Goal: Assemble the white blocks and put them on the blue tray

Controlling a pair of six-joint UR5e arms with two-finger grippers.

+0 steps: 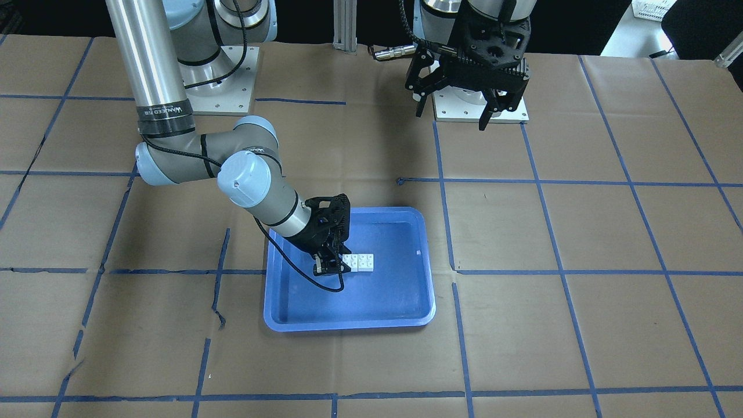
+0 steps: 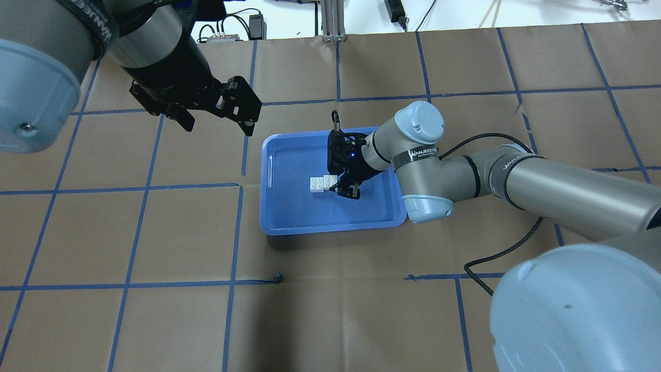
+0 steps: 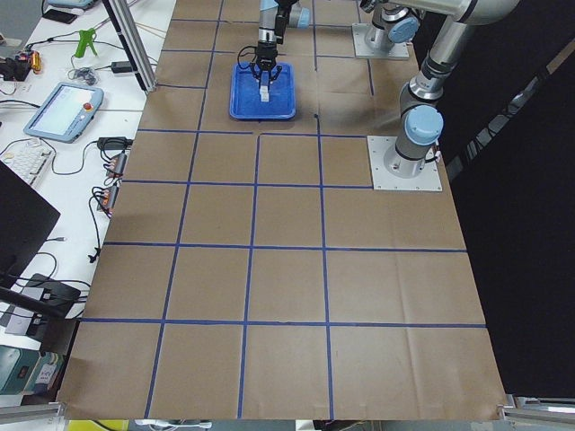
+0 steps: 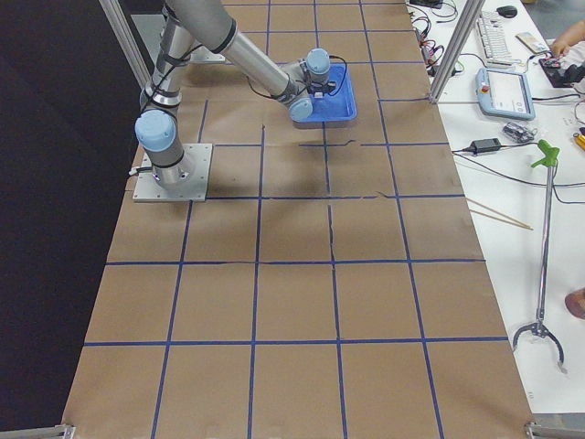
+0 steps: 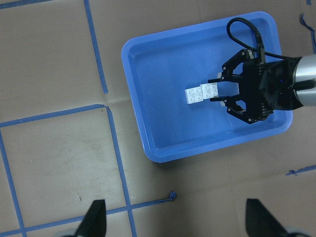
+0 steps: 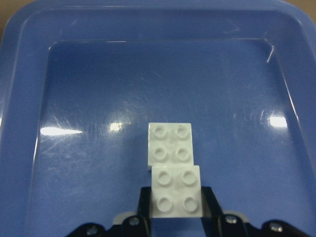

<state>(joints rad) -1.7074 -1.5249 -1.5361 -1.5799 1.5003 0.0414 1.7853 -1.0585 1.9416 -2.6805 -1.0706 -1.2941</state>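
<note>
Two white studded blocks (image 1: 360, 262), joined end to end, sit low inside the blue tray (image 1: 348, 322). My right gripper (image 1: 338, 262) reaches into the tray, its jaws closed on the sides of the nearer block. In the right wrist view the blocks (image 6: 170, 143) run away from the fingers (image 6: 145, 197) over the tray floor (image 6: 89, 163). The overhead view shows the blocks (image 2: 321, 183), the right gripper (image 2: 338, 185) and the tray (image 2: 330, 227). My left gripper (image 2: 214, 121) is open and empty, raised beyond the tray's left side. It looks down on the blocks (image 5: 201, 93) and tray (image 5: 148, 148).
The table is covered in brown paper with blue tape grid lines (image 2: 237, 232). The right arm's black cable (image 2: 496, 258) loops over the table beside the tray. The arm base plates (image 1: 482, 110) stand at the robot's side. A bench with tools runs along the table side opposite the arm bases in the side views.
</note>
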